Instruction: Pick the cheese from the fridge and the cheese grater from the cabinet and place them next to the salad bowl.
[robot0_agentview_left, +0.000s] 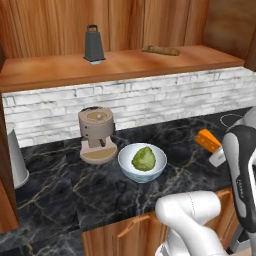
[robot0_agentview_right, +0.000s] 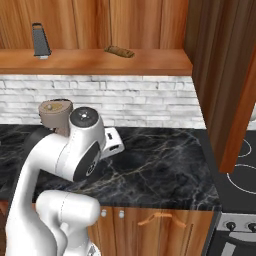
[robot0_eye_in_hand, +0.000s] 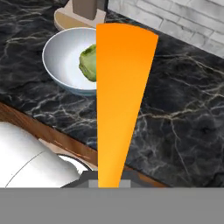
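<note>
Black marble counter (robot0_agentview_left: 65, 185) under a white brick backsplash, with one salad bowl (robot0_agentview_left: 142, 162) of lettuce beside one tan coffee machine (robot0_agentview_left: 97, 135). My gripper (robot0_agentview_left: 216, 151) is pinched nearly shut on the one cheese (robot0_eye_in_hand: 120, 100), carried above the counter at about 3 o'clock from the bowl; the wedge looks light, firm and a bit slick, best held across its flat faces near the thick end. One cheese grater (robot0_agentview_left: 93, 44), rigid metal with a loop handle to grab, waits at 11 o'clock on the cabinet (robot0_agentview_left: 130, 62) shelf.

The white arm bends forward toward 1 o'clock, its gripper (robot0_agentview_left: 214, 150) clamped shut on the cheese (robot0_agentview_left: 208, 140).
</note>
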